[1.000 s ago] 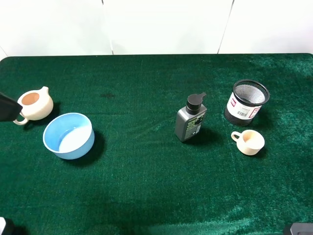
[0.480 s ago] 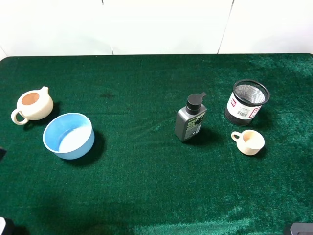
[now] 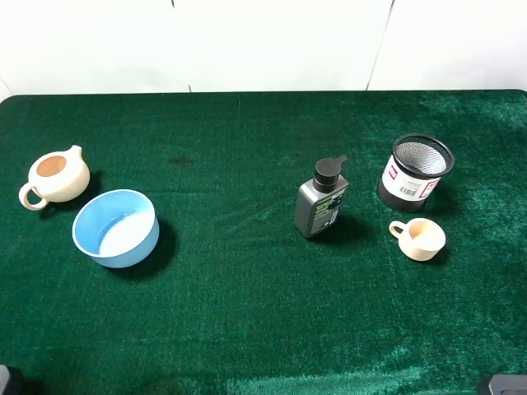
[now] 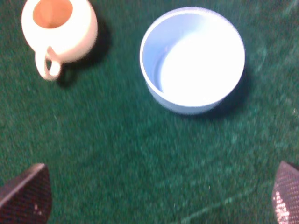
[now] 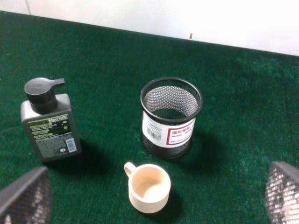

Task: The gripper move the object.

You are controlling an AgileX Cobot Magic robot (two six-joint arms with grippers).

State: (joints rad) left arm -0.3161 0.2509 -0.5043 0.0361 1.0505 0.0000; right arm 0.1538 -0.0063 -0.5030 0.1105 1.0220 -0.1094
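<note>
The bottle [image 3: 321, 201] stands upright on the green counter [image 3: 247, 313], near the mesh cup [image 3: 417, 172] and the small cup [image 3: 420, 239], touching neither. The left end effector [image 4: 149, 196] hangs wide open and empty over bare cloth near the blue bowl [image 4: 192, 58] and teapot [image 4: 58, 30]. The right end effector [image 5: 154, 200] (only its tips show) seems equally open, holding nothing.
</note>
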